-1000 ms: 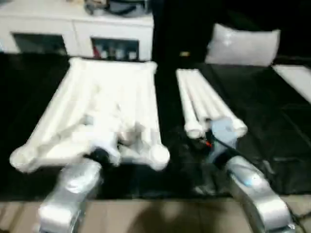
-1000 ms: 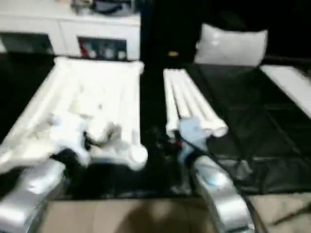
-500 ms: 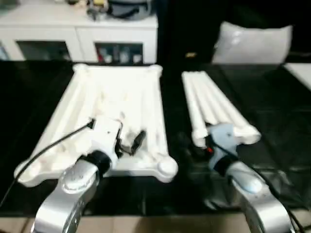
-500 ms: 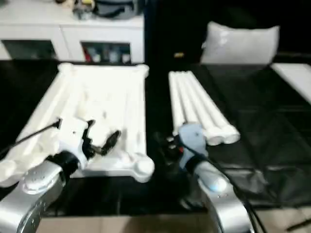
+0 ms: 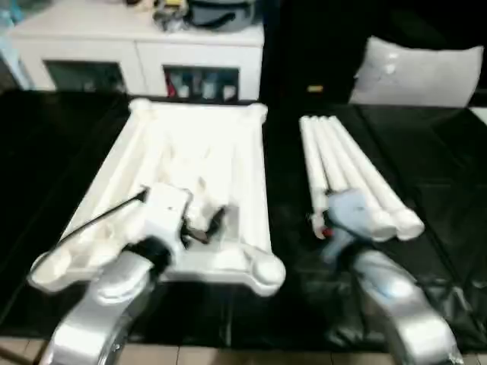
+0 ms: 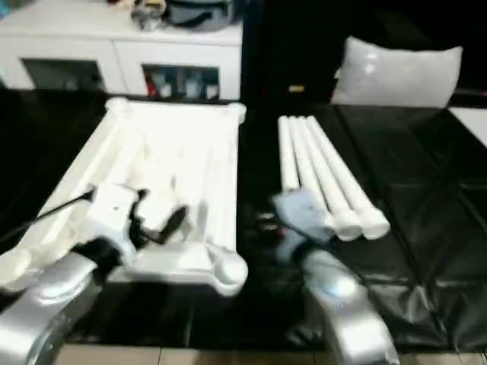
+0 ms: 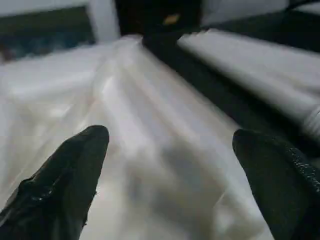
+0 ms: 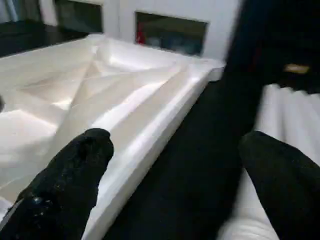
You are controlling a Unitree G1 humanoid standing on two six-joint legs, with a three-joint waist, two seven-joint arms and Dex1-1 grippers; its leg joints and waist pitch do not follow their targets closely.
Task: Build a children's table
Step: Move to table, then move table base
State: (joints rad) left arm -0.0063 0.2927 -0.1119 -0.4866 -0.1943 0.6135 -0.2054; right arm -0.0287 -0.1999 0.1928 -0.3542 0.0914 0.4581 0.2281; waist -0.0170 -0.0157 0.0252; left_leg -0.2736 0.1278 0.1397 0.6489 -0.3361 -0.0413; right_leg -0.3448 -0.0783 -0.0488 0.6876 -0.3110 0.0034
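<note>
from the head camera, the white tabletop (image 5: 194,163) lies ribbed side up on a black sheet (image 5: 426,175), its round corner sockets at the corners. the left gripper (image 5: 199,222) hangs over the tabletop's near end, on the silver left forearm (image 5: 103,308). just to the right of the tabletop, across a dark gap, four white legs (image 5: 346,171) lie side by side, touching one another, their thick ends toward the robot. the right gripper (image 6: 275,222) sits at the near ends of the legs, blurred, so contact with them is hard to judge. behind stand a white cabinet (image 5: 144,53) with glass doors and a grey-white cushion (image 5: 422,72).

in the left wrist view, the left gripper's (image 7: 170,150) jaws are spread wide, two black fingers (image 7: 75,165) apart with the tabletop's (image 7: 150,140) ribbed surface between and beneath them, nothing pinched. the legs (image 7: 260,70) lie beyond the dark gap.

in the right wrist view, the right gripper's (image 8: 172,165) jaws are spread wide and empty, above the gap between the tabletop's (image 8: 100,85) long edge and the legs (image 8: 280,110).
</note>
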